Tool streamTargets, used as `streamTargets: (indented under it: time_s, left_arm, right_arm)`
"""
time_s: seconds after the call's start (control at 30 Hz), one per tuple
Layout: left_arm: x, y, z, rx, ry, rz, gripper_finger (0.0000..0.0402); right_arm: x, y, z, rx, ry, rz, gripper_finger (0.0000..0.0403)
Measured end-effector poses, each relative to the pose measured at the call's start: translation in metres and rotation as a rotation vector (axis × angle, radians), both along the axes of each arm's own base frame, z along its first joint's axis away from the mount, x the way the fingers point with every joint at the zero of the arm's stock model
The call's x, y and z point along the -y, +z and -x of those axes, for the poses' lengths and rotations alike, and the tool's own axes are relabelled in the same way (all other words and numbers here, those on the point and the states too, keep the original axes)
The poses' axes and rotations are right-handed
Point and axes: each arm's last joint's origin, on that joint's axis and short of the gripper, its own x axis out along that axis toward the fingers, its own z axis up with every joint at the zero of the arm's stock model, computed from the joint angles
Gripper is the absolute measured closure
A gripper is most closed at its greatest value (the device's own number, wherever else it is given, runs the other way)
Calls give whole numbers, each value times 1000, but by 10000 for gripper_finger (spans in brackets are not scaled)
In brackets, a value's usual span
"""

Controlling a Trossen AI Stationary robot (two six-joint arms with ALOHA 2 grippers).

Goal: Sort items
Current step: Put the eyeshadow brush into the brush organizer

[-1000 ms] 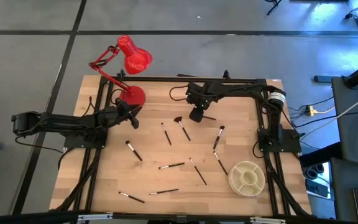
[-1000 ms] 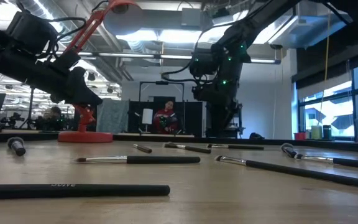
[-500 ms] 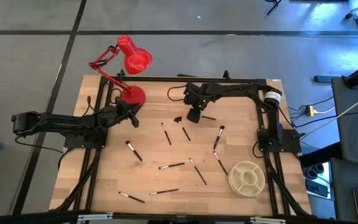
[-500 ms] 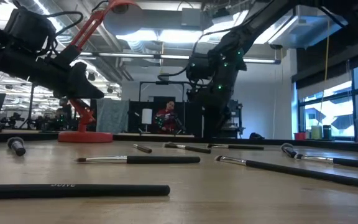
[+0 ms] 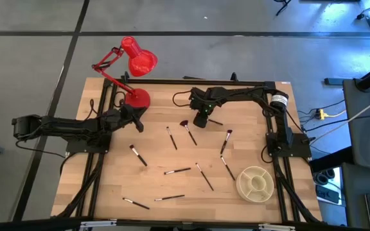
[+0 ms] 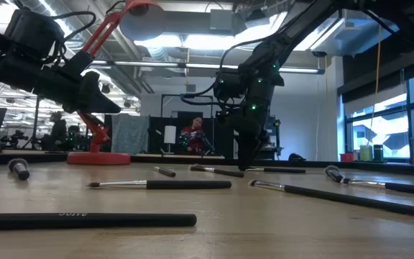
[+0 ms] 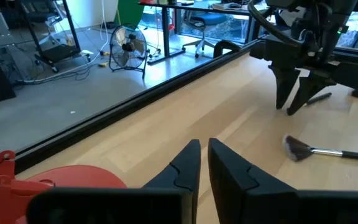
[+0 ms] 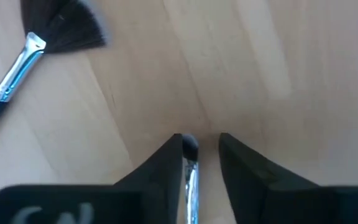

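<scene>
Several thin black-handled brushes lie flat and scattered on the wooden table [image 5: 108, 186], among them a fan brush [image 5: 186, 128] [image 8: 61, 25] and one at mid-table [image 5: 177, 171]. My right gripper [image 5: 200, 122] [image 8: 201, 146] points down at the table's far middle, open. Its fingers stand on either side of the silver-ferruled bristle end of a brush [image 8: 190, 163] lying on the wood. My left gripper [image 5: 138, 125] [image 7: 204, 152] hovers nearly level beside the red lamp's base [image 5: 135, 98], shut on nothing.
The red desk lamp [image 5: 137, 61] stands at the far left corner. A round cream divided dish [image 5: 255, 183] sits near the right front. Black frame rails [image 5: 191, 81] run along the table's far edge and sides. A brush lies at the left front.
My right gripper has sunk toward the table and shifted slightly toward the left edge, coming down over the brush near the far edge. The brushes lie where they were.
</scene>
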Motion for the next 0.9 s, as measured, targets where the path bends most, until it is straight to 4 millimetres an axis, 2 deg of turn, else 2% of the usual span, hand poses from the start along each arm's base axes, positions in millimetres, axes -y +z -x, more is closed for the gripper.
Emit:
streamTargets:
  time_s: [0.23, 0.4, 0.5, 0.63, 0.7, 0.77, 0.9]
  left_arm:
    - [0, 0, 0, 2, -8, 3, 397]
    - [-1, 2, 1, 36, 63, 11, 399]
    - [-2, 3, 1, 58, 85, 6, 397]
    - [-2, 5, 1, 73, 90, 5, 400]
    - [-2, 5, 1, 85, 93, 19, 400]
    - [-2, 5, 1, 104, 98, 39, 398]
    - [-2, 5, 1, 133, 119, 59, 398]
  right_arm:
    - [-9, -11, 2, 7, 8, -8, 391]
    - [-10, -13, 2, 13, 6, -12, 394]
    - [-11, -5, 2, 48, 17, 3, 398]
    - [-22, 9, 3, 290, 47, 7, 400]
    - [-27, 24, 11, 441, 54, -8, 400]
    - [-31, 32, 21, 569, 49, 10, 401]
    - [-38, 28, 53, 670, -6, 94, 401]
